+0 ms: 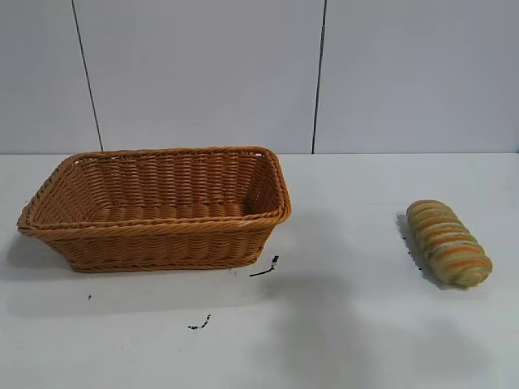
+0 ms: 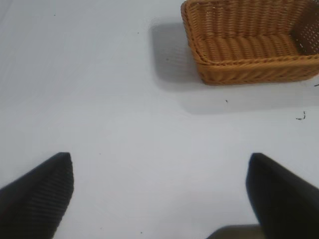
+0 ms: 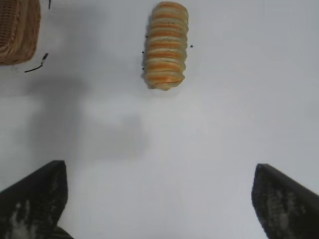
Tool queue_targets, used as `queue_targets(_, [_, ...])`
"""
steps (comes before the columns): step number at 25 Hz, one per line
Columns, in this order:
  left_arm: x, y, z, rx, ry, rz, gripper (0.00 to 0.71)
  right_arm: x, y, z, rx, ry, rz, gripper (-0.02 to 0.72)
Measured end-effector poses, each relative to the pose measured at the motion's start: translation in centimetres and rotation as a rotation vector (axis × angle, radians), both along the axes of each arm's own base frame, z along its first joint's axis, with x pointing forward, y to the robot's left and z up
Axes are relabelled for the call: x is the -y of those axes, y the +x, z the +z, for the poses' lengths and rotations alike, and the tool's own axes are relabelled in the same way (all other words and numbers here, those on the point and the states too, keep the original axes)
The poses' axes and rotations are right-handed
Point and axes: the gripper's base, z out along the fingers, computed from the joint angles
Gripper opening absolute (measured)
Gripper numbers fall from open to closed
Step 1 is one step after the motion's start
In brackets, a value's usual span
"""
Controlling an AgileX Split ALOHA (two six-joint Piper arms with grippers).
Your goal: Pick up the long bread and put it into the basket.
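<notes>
The long bread (image 1: 448, 243) lies on the white tabletop (image 1: 357, 324), well apart from the basket (image 1: 158, 209), which sits toward the other side and holds nothing visible. In the right wrist view the right tool (image 3: 159, 199) hangs above bare tabletop with its fingers (image 3: 35, 199) spread wide, the bread ahead of them and untouched. The left tool (image 2: 159, 194) hovers over the tabletop near the basket, its fingers (image 2: 40, 194) likewise apart. Small dark marks (image 1: 265, 268) dot the surface beside the basket.

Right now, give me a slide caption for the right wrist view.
Open right gripper above the table, short of the bread; basket corner at the edge.
</notes>
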Motion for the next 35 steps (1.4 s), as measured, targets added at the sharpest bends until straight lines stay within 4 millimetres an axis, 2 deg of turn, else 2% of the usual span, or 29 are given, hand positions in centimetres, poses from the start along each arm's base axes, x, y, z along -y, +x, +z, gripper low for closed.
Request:
queue_targets(8, [0.0,0.0,0.0,0.000,0.000,0.000,0.693,0.0,9.1,-4.9,-0.110,0.000,-0.003,0.690])
queue_targets(12, [0.0,0.0,0.0,0.000,0.000,0.000,0.693,-0.4,11.6,-7.4,-0.145,-0.010,0.013,0.690])
queue_targets(16, [0.0,0.0,0.0,0.000,0.000,0.000,0.693,-1.5,12.7,-10.5,-0.184,-0.037,0.067,0.690])
queue_targets(20, [0.0,0.0,0.0,0.000,0.000,0.000,0.693,-1.7,13.3,-13.0,-0.225,-0.038,0.061,0.690])
queue_targets(35, [0.0,0.0,0.0,0.000,0.000,0.000,0.693,-1.5,14.5,-18.0,-0.248,-0.060,0.053,0.690])
